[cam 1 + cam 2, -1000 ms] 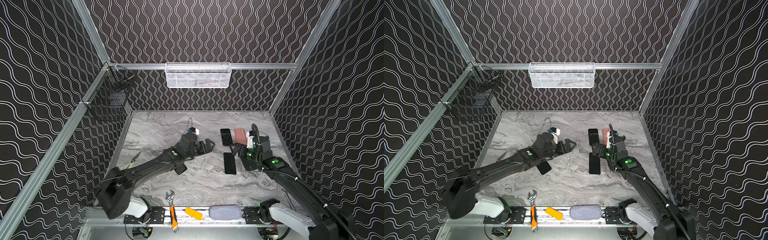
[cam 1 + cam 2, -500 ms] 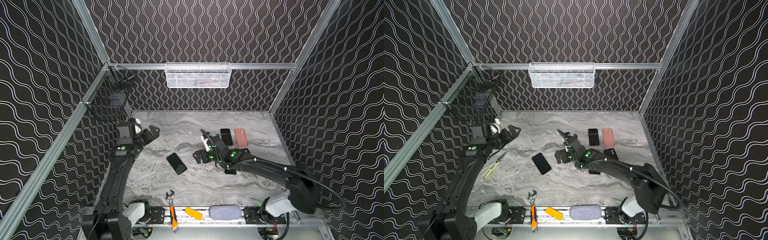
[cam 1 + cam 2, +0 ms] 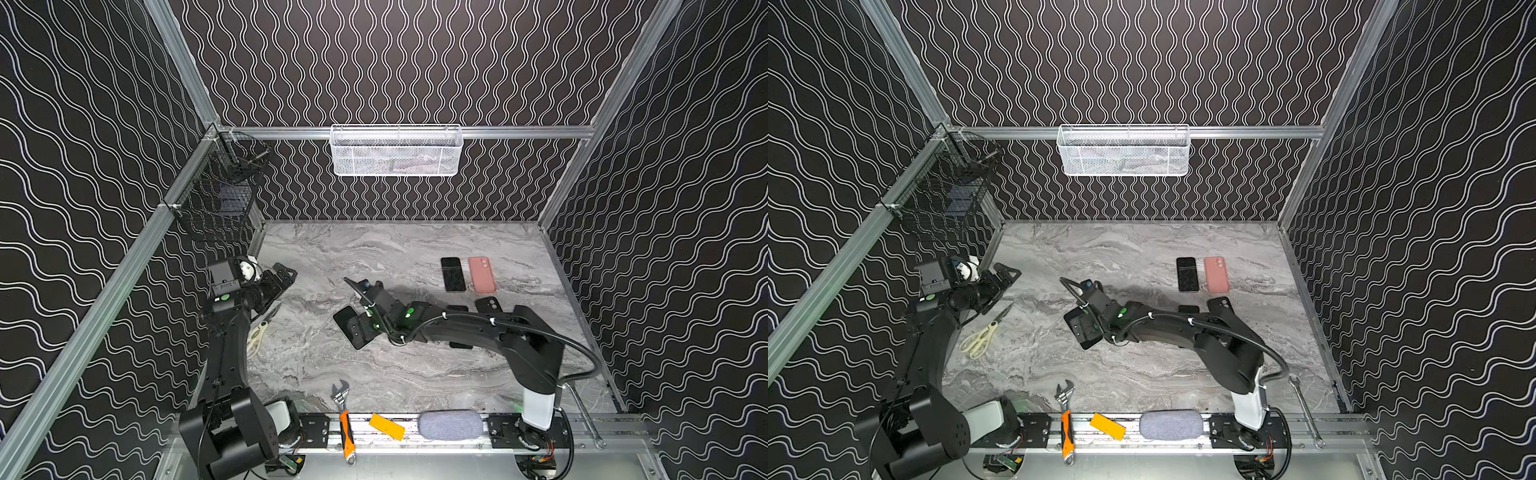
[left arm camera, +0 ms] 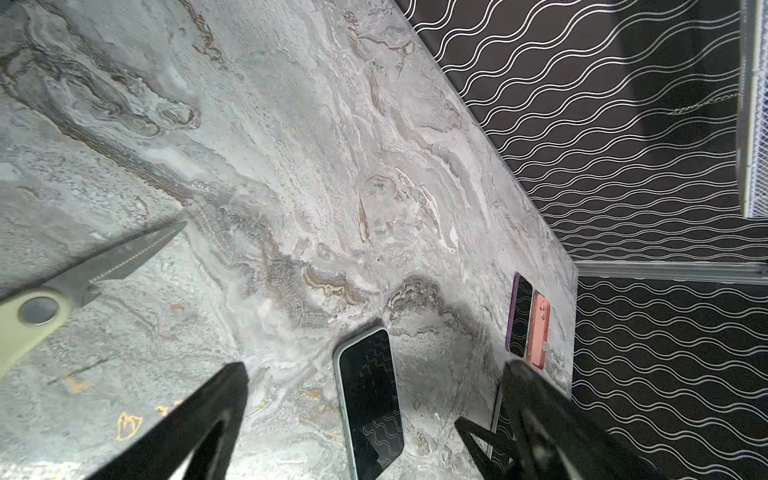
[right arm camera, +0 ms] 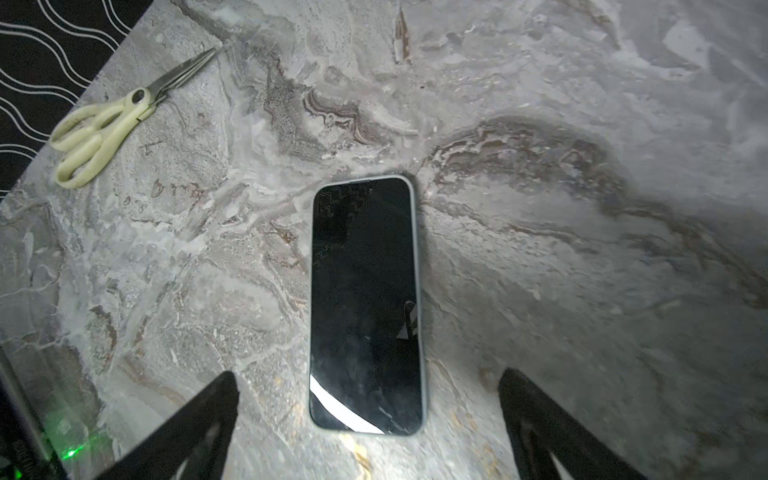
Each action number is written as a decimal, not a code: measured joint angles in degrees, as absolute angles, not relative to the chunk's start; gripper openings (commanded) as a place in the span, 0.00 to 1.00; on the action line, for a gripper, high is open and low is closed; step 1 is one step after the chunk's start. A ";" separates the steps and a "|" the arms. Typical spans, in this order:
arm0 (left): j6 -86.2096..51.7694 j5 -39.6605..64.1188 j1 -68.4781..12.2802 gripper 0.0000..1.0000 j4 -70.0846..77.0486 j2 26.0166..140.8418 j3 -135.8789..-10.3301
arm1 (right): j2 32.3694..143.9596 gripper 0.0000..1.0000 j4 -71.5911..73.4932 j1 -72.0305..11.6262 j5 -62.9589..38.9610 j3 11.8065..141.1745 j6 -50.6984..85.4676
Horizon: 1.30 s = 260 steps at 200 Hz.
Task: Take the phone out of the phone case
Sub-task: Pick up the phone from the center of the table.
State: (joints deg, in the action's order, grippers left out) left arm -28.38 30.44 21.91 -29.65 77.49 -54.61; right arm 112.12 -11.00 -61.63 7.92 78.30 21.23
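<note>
The phone, in its case, lies flat on the counter just ahead of the spread right fingers, its long side pointing away between them; the left fingers, spread too, are far off.

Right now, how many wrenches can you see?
2: the orange-handled wrench lies at the front edge, near the middle; the silver wrench lies at the front right. More may be hidden.
</note>
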 measured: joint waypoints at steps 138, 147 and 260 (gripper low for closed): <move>-28.64 35.51 26.11 0.99 -24.91 79.79 -52.42 | 125.60 0.94 -19.29 -64.90 13.89 89.03 21.76; -28.77 35.83 26.24 0.99 -24.71 79.79 -52.42 | 126.10 0.93 -19.40 -64.99 14.26 89.69 21.58; -30.04 38.54 26.74 0.99 -22.37 79.68 -50.76 | 127.22 0.94 -20.73 -66.32 17.28 91.00 21.43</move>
State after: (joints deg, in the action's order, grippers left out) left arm -30.04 38.54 26.74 -22.37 79.68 -50.76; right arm 127.22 -20.73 -66.32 17.28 91.00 21.43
